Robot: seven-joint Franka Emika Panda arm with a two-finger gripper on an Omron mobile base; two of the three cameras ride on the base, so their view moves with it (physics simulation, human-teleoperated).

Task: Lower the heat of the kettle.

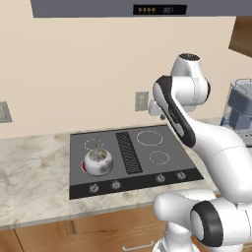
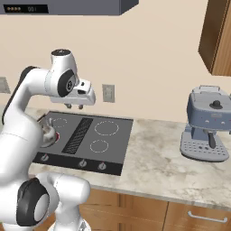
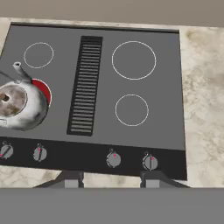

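The gripper (image 3: 113, 178) hangs in the air above the cooktop (image 3: 175, 87), its two dark fingertips spread apart with nothing between them and touching nothing. In the right base view the gripper (image 2: 74, 106) sits high over the rear of the hob, well above the row of knobs along the front strip.

Directly ahead of the fingertips in the hand view lie the two right-hand knobs (image 3: 113, 159); further off to the left are the two left-hand knobs, the inner one (image 3: 40, 153) and the outer one (image 3: 5, 151) near the picture's edge. The long vent grille (image 3: 85, 85) runs down the middle of the glass.

The kettle (image 3: 18, 103) stands on the front left burner (image 3: 43, 91), whose ring glows red beneath it, so that burner appears to be on. In the left base view the kettle (image 1: 98, 161) sits upright, its thin wire handle raised, on the left side of the cooktop set into the marble worktop (image 1: 29, 167). The coffee machine (image 2: 206, 124) stands well apart to the right.

As a judgement, the task has barely begun: no knob is touched, the heat looks unchanged, and the gripper is not yet lined up with the left pair of knobs, one of which presumably governs the kettle's burner. Reaching down, gripping that knob and turning it all remain.
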